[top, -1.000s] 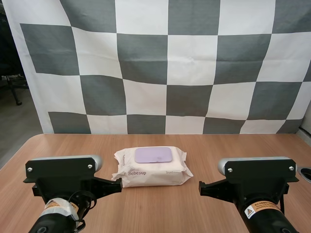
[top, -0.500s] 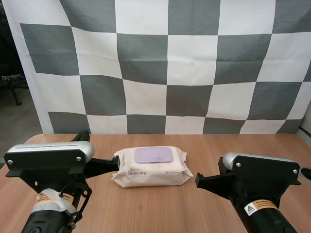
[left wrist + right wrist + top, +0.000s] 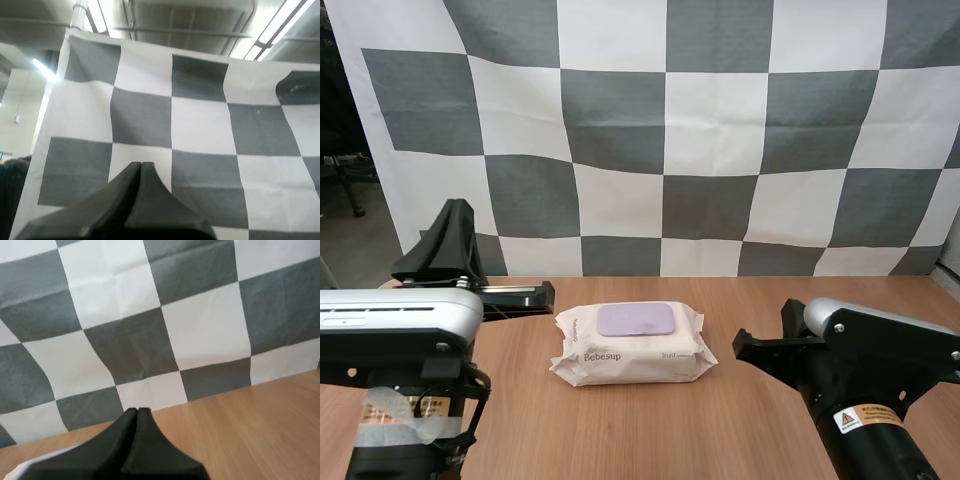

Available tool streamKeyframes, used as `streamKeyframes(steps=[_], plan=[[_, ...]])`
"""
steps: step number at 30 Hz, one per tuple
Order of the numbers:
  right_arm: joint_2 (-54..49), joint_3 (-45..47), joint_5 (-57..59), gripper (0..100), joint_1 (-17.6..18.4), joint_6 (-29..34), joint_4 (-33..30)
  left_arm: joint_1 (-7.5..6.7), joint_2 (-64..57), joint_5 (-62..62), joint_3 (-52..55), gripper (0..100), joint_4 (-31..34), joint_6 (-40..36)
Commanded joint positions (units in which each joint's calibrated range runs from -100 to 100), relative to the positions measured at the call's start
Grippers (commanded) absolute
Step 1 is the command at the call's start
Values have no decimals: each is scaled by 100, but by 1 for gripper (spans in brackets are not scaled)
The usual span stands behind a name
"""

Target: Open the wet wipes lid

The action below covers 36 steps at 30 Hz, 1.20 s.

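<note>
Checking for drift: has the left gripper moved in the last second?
Yes. The left gripper has risen, from beside the front corner of the wet wipes pack to high above the table, still left of the pack.

Bright even light; faint shadow under pack (image 3: 630,354)

The left arm (image 3: 400,330), black with a silver-grey housing, stood high near the front left corner of the wooden table (image 3: 650,430), its wrist tipped upward. Its black two-fingered left gripper (image 3: 140,164) was closed, both fingers pressed into one dark wedge. The black right arm (image 3: 865,375) sat lower by the front right corner, its right gripper (image 3: 136,410) likewise pressed together on nothing.
</note>
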Motion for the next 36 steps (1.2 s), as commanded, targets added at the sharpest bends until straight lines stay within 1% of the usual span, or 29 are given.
streamKeyframes(steps=[1,2,4,6,8,10,11,12,13,16,17,19,20,25,31,34,36], plan=[[0,0,-4190,0,-2,-5,44,-4,0,-926,0,0,70,-3],[0,0,-5096,0,-2,-5,97,-4,0,-1139,0,0,156,-3],[0,0,-7511,0,-2,5,49,-4,0,-1780,0,0,291,158],[0,0,-9558,0,-2,5,-10,-4,0,-2851,0,0,291,463],[0,0,-11313,0,-2,5,-10,-4,0,-4064,0,0,235,737],[0,0,-11313,0,-2,5,-155,-4,0,-5055,0,0,205,772],[0,0,-11313,0,-2,5,-296,-4,0,-5391,0,0,205,818],[0,0,-11313,0,-2,5,-433,-4,0,-5591,0,0,205,1019],[0,0,-11313,0,-2,-5,-515,-4,0,-5591,0,0,181,1197],[0,0,-11313,0,-2,-109,-554,4,0,-5591,0,0,-111,1242],[0,-80,-11313,0,-2,-180,-503,4,0,-5591,0,0,-408,1254],[0,-195,-10852,0,-2,-286,-464,4,0,-5591,0,0,-814,1138],[0,-239,-10686,0,-2,-286,-464,4,0,-5591,0,0,-852,1138],[0,-326,-9954,0,-2,-286,-500,4,0,-5591,-17,0,-744,1138],[0,-326,-8607,0,-2,-356,-512,4,0,-5591,-17,0,-744,1102],[0,-326,-8414,0,-2,-550,-556,4,0,-5591,-17,0,-731,1102],[0,-326,-8293,0,-2,-572,-578,4,0,-5591,-71,0,-663,1102]])
